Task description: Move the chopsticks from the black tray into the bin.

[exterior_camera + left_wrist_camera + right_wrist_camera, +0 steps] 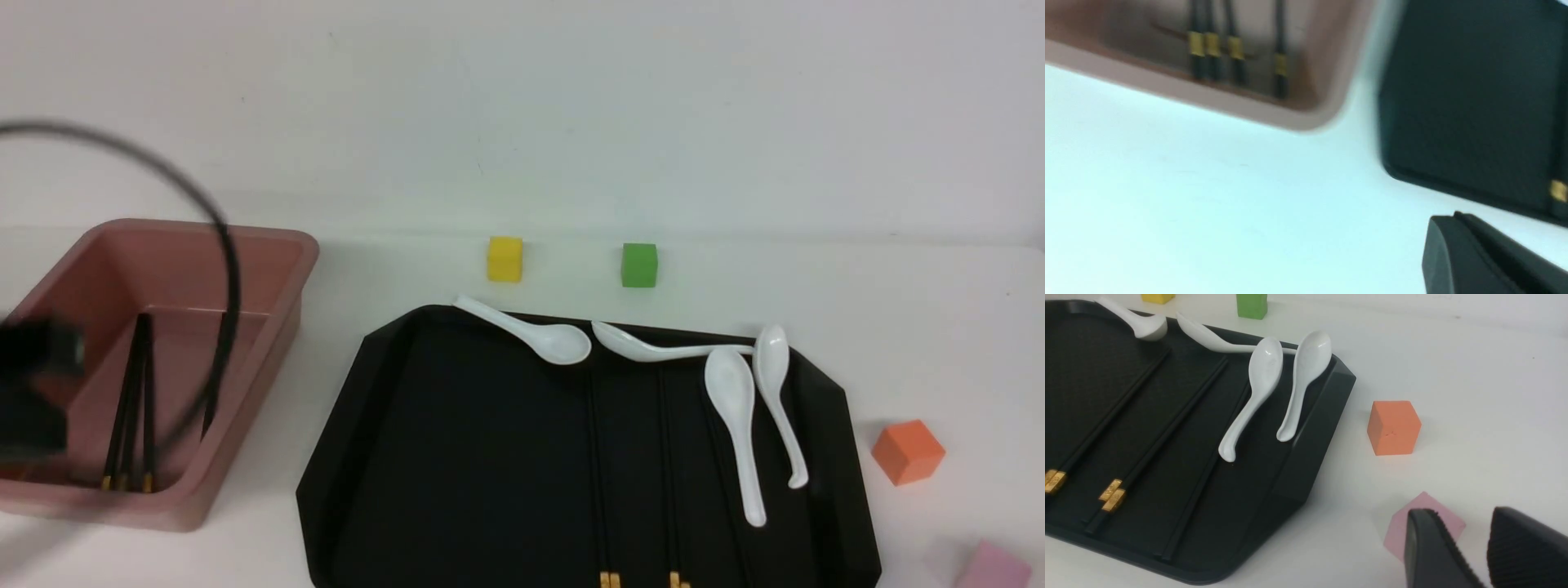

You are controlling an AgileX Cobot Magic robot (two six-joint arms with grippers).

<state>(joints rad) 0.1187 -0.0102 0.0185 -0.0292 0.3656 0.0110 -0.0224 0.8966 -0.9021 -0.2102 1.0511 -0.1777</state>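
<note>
The black tray (457,449) lies in the middle. Two pairs of chopsticks (596,457) lie lengthwise on it, their gold ends (1112,494) at the near rim. A further dark stick (1196,490) lies beside them, partly under a spoon. The pink bin (269,245) stands at the left with several chopsticks (135,392) inside; they also show in the left wrist view (1212,45). My left arm (33,384) is a blur in front of the bin. The left gripper (1455,216) hangs over bare table, jaws together, empty. My right gripper (1464,512) is open and empty by a pink cube (1429,506).
Several white spoons (731,408) lie across the tray's far and right part. Yellow (504,259) and green (638,265) cubes stand behind the tray. An orange cube (908,451) and the pink cube (992,567) stand to its right. A black cable (233,269) arcs over the bin.
</note>
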